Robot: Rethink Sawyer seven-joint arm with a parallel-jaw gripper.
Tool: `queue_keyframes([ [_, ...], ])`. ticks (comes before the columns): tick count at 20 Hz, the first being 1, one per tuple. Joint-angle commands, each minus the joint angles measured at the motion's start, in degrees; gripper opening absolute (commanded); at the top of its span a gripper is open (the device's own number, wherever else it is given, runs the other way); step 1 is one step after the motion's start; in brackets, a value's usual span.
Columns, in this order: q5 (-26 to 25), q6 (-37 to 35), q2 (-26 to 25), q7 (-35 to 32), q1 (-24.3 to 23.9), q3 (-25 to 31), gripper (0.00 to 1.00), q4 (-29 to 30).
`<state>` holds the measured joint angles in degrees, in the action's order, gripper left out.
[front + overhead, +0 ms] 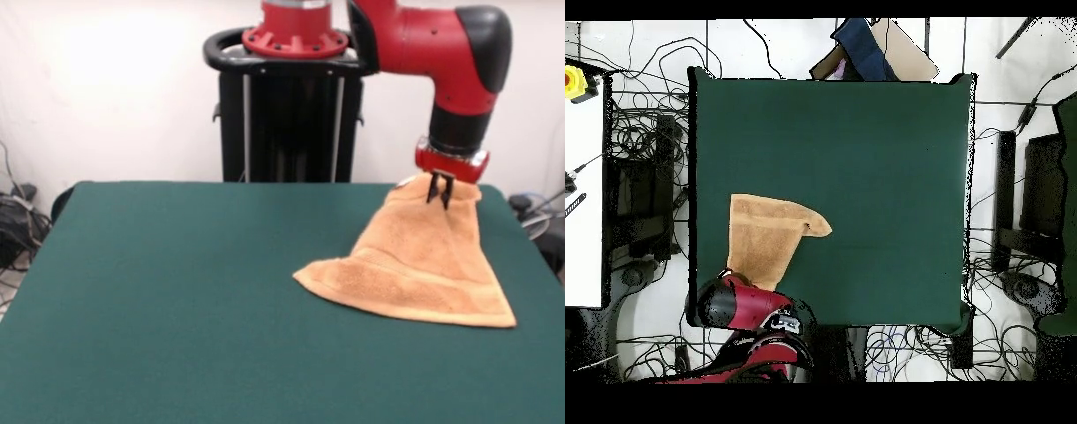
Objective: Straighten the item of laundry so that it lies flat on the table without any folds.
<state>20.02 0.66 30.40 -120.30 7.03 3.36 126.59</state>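
An orange-tan terry towel (422, 265) is draped in a tent shape near one corner of the green table (159, 300), its upper point lifted and its lower hem spread in a fan on the felt, a banded stripe seen along that hem. The raised point is pinched between the narrow fingers of the gripper (440, 196) — held closed on the cloth beneath the red arm (441, 44). The step in hand is judged to be a drag-out: the held corner is best drawn low and slowly away from the resting hem, so that the folds are pulled flat rather than bunched. No containers are shown — loose cables (645, 110) and other clutter are seen around the table.
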Motion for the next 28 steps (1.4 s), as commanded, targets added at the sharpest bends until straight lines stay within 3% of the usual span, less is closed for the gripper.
queue_keyframes([
  [1,10.24,-4.71,-4.14,-17.05,3.84,4.43,0.00,-7.00],
  [9,18.94,-8.64,-7.48,-16.80,11.82,0.77,0.00,-13.88],
  [18,24.18,-9.44,-7.76,-16.87,13.85,2.13,0.00,-16.45],
  [21,24.28,-10.75,-7.69,-15.45,15.37,-0.55,0.00,-17.35],
  [22,23.98,-8.75,-7.49,-14.32,14.68,-0.14,1.00,-16.75],
  [24,23.44,-7.83,-7.03,-13.80,13.87,0.17,1.00,-16.11],
  [25,23.21,-11.11,-6.94,-13.64,14.46,-1.57,1.00,-16.87],
  [28,18.13,-27.65,-3.73,-17.60,20.17,-13.72,1.00,-21.31],
])
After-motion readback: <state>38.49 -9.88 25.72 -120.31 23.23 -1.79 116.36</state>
